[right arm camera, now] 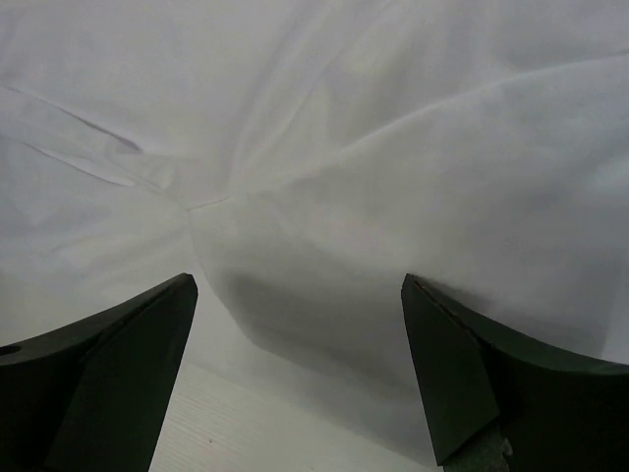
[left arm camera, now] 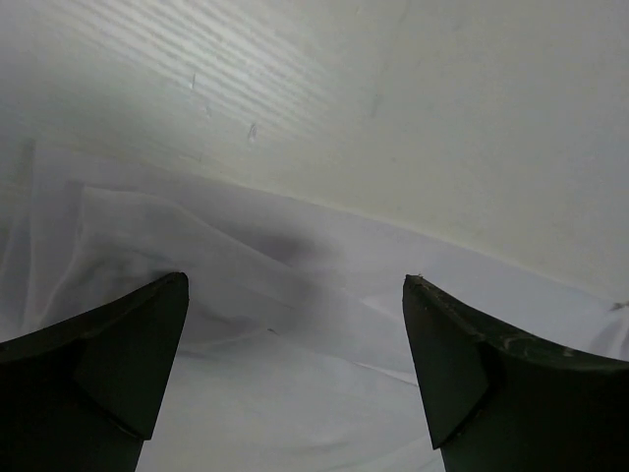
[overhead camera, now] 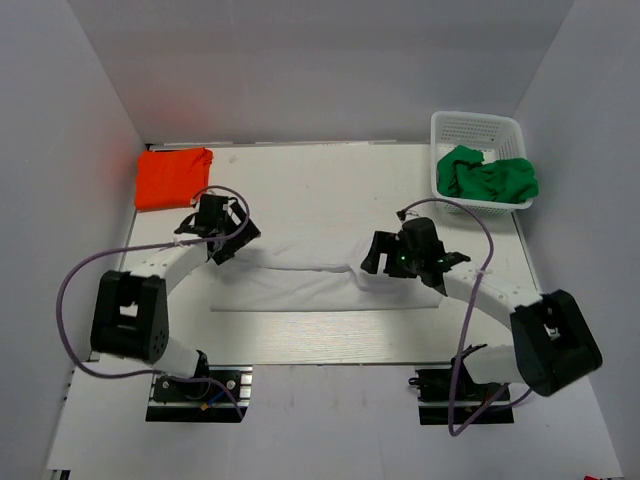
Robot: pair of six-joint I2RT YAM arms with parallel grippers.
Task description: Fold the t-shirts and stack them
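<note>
Left fingers (left arm camera: 118,364) and right fingers (right arm camera: 108,364) both spread wide, holding nothing, over white shirt (overhead camera: 300,285) lying creased across the table (overhead camera: 330,190); orange shirt (overhead camera: 172,177) folded far left; green shirt (overhead camera: 487,175) bunched in basket (overhead camera: 445,125); risk: next pinch may catch one layer only, dragging the fold crooked.

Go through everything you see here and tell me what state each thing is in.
white t-shirt, spread across the table, wrinkled, held by neither gripper
orange t-shirt, folded, at the far left corner
green t-shirt, crumpled in the basket
basket, upright at the far right
left gripper, open above the white t-shirt
right gripper, open above the white t-shirt
</note>
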